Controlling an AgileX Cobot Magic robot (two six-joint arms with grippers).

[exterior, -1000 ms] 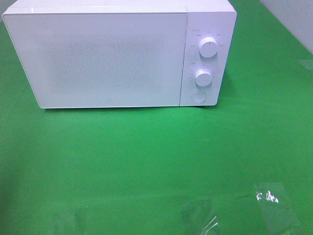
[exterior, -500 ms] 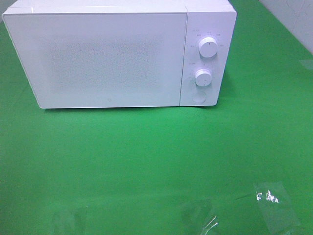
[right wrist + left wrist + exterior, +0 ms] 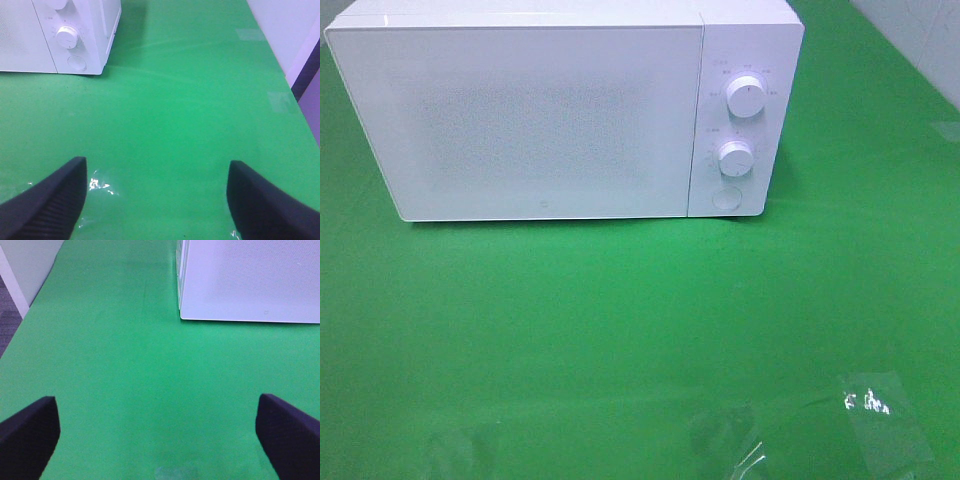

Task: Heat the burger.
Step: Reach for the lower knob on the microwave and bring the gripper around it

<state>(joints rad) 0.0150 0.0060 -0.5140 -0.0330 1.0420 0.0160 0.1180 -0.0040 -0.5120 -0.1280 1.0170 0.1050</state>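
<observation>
The burger is out of view in every frame. A white microwave (image 3: 540, 110) stands at the back of the green table with its door shut; it also shows in the left wrist view (image 3: 250, 280) and the right wrist view (image 3: 55, 30). My left gripper (image 3: 160, 440) is open and empty, high over bare green table in front of the microwave's left corner. My right gripper (image 3: 157, 200) is open and empty over the table to the front right of the microwave. Neither gripper shows in the exterior high view.
The microwave's panel has an upper knob (image 3: 747, 96), a lower knob (image 3: 735, 157) and a round button (image 3: 726, 197). Clear tape patches (image 3: 880, 415) shine on the table's front right. A white wall (image 3: 920, 40) borders the table at the right.
</observation>
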